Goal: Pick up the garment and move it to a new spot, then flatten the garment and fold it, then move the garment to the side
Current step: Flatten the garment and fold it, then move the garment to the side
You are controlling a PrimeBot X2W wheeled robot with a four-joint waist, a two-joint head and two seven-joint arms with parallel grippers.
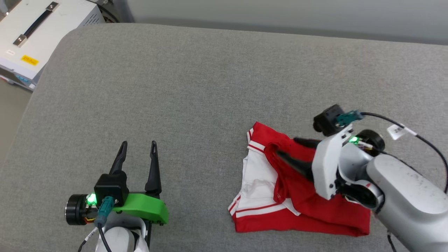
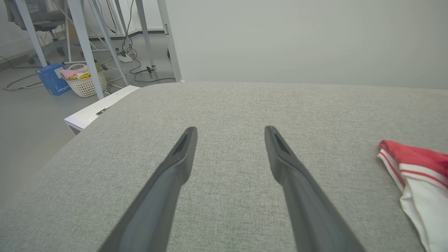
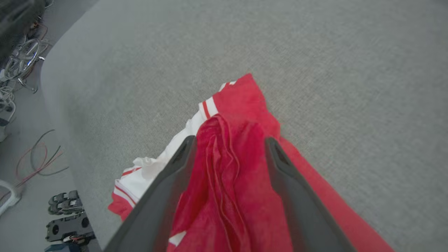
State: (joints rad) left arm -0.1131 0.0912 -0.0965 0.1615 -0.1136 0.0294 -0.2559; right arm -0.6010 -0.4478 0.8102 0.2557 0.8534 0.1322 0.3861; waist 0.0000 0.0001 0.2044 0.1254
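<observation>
The garment (image 1: 304, 210), a red jersey with white sleeves and striped trim, lies folded into a rough bundle at the right front of the grey padded surface (image 1: 196, 87). My right gripper (image 1: 288, 147) stands open over it, its two dark fingers straddling a raised ridge of red cloth (image 3: 227, 175). In the right wrist view the gripper (image 3: 229, 140) has fabric bunched between its spread fingers, and the garment (image 3: 245, 101) reaches beyond the tips. My left gripper (image 1: 139, 143) rests open and empty at the front left, well away from the garment. In the left wrist view the gripper (image 2: 229, 129) points over bare surface, with the garment's corner (image 2: 420, 168) at the right.
A white case with a black handle (image 1: 38, 31) sits beyond the surface's rounded far-left corner. On the floor to the left stand a laundry basket (image 2: 85, 82), a blue box (image 2: 50, 78) and metal table legs (image 2: 84, 42). Loose cables (image 3: 38, 157) lie on the floor.
</observation>
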